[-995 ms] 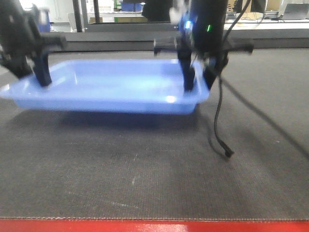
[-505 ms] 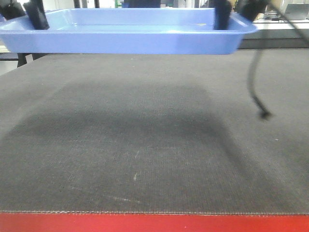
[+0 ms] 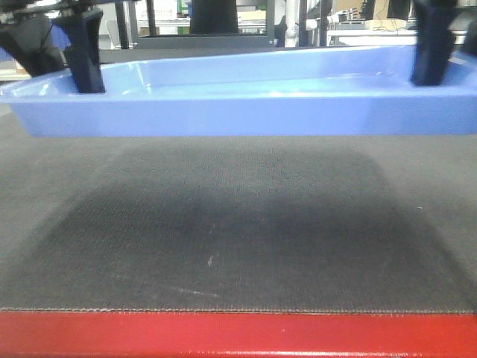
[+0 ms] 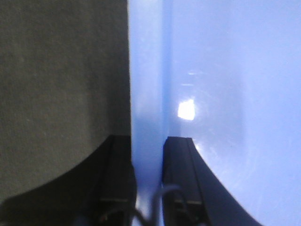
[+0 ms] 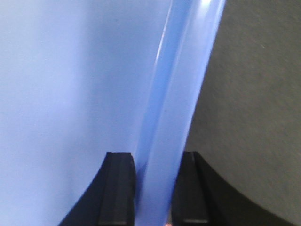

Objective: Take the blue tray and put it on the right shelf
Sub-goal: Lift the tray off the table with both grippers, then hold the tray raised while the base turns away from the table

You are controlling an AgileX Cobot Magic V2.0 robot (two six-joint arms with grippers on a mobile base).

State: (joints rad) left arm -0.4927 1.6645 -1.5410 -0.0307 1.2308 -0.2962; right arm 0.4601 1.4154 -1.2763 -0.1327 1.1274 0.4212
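dark grey table mat (image 3: 238, 246) with a red front edge (image 3: 238, 335). the blue tray (image 3: 238, 112) hangs above it, nearer and lower in view than half a second ago. left gripper (image 4: 148, 186) and right gripper (image 5: 153, 190) each pinch an end rim.

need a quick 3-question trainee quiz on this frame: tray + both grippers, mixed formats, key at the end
1. True or false: the blue tray rests flat on the dark mat.
2. What is the left gripper shut on? A) the tray's side rim B) the mat C) nothing
3. Fill the gap: the right gripper has one finger inside the tray's wall and the other ___ it.
Key: 1 false, the tray hangs above the mat with its shadow beneath; 2 A; 3 outside.
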